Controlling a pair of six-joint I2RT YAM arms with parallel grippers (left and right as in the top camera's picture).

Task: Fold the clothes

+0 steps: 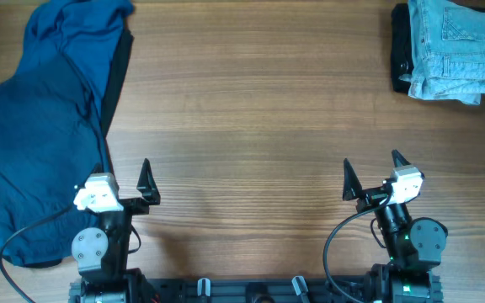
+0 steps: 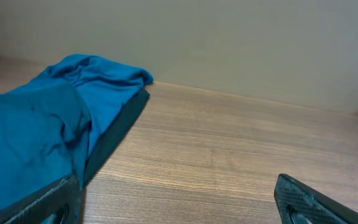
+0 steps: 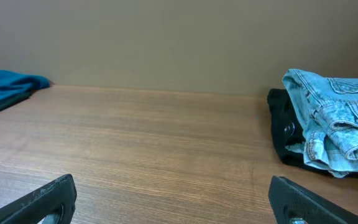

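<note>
Standing at the near edge of the tabletop [image 1: 251,126], the left tool [image 1: 123,181] and right tool [image 1: 374,174] are both spread wide, pinching nothing. A crumpled mid-blue garment [image 1: 32,143] (black trim along its edge) sprawls at the left; folded pale jeans [image 1: 457,46] lie in the far right corner on a black piece [image 1: 400,50].

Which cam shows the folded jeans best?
Right wrist: the jeans sit close, fold layers and seams clear, though cropped at the right. Overhead shows the jeans small in the far-right corner. Left wrist misses them.
</note>
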